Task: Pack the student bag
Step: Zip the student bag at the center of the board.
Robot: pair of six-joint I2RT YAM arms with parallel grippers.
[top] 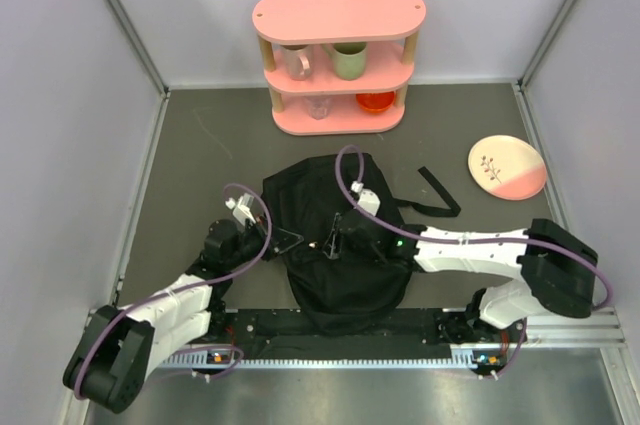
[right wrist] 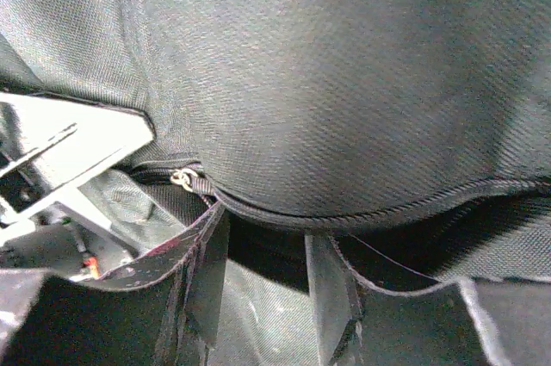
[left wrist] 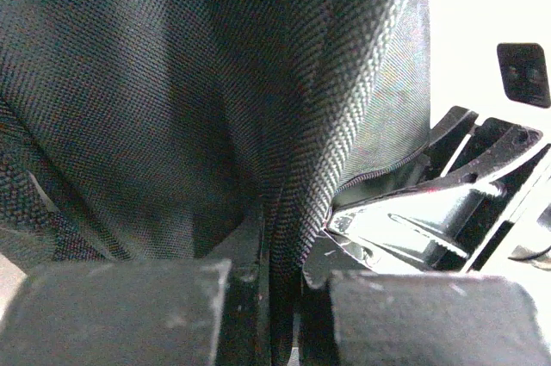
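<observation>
The student bag [top: 335,245] is a big black fabric backpack lying in the middle of the table, with a strap [top: 440,195] trailing to its right. My left gripper [top: 287,242] is at the bag's left edge. In the left wrist view my left gripper [left wrist: 288,254] is shut on a fold of the bag's fabric [left wrist: 215,82]. My right gripper [top: 335,235] rests on top of the bag. In the right wrist view my right gripper [right wrist: 267,276] is open just below a piped seam [right wrist: 362,215], with nothing between its fingers. A zipper pull [right wrist: 182,179] sits at their left.
A pink three-tier shelf [top: 338,15] stands at the back, holding mugs [top: 348,61], a glass and a red bowl [top: 376,101]. A pink-and-white plate [top: 508,167] lies at the right. White walls enclose the grey table on three sides.
</observation>
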